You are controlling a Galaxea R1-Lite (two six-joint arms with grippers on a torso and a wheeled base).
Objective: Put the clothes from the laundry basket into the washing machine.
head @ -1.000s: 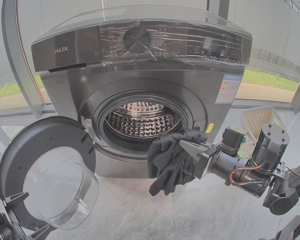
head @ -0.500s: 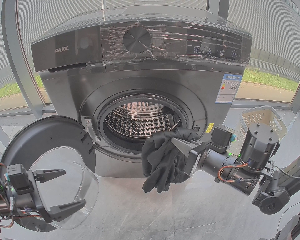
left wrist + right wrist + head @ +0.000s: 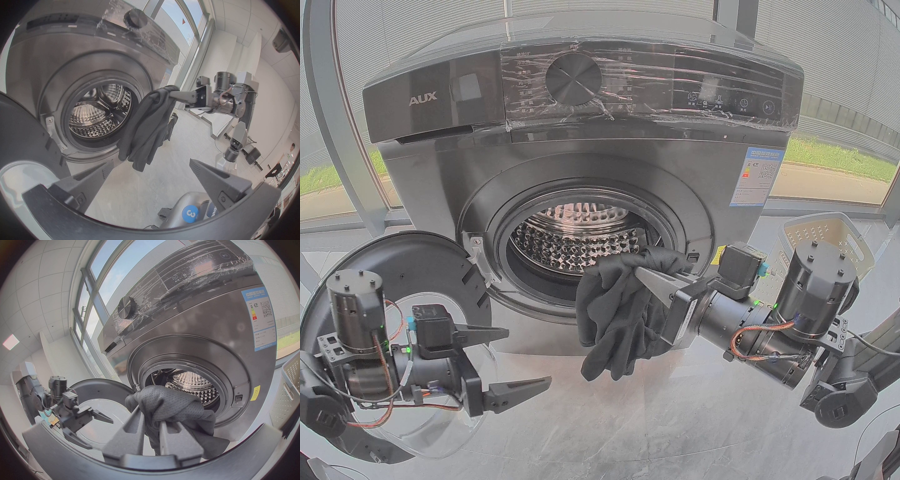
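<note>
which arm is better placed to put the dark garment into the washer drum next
Right. The right claw is shut on the dark garment, which hangs just in front of the open drum. The left claw is open and empty, lower down by the door.

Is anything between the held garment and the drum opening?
Nothing visible. The dark garment in the right gripper hangs before the open drum; the door is swung aside to the left, with the open left gripper beside it.

Black arms (image 3: 706, 315), orange cables (image 3: 765, 326), grey end effector (image 3: 529, 357)
</note>
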